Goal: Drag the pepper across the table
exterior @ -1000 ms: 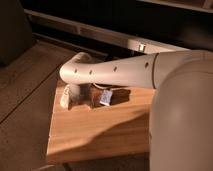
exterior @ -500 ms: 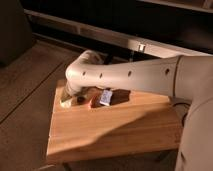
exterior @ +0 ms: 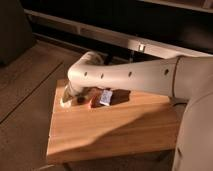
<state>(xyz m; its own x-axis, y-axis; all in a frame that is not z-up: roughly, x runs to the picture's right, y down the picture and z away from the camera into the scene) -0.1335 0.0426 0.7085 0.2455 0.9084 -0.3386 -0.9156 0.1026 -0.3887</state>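
Observation:
The pepper [exterior: 93, 102] is a tiny red-orange object on the far left part of the light-brown wooden table [exterior: 115, 131]. My white arm reaches in from the right and bends down over that corner. My gripper [exterior: 80, 97] hangs below the bend, just left of the pepper and close to it. I cannot tell whether it touches the pepper. The arm hides most of the gripper.
A small grey-blue block [exterior: 106, 96] lies just right of the pepper. A pale cream lumpy item [exterior: 65, 101] lies at the table's left edge. A dark shelf unit with a metal rail [exterior: 142, 47] runs behind the table. There is floor to the left.
The arm's bulk has drawn back to the right, uncovering more of the table top. The wrist has risen a little over the far left corner, and the pepper now shows beside the gripper.

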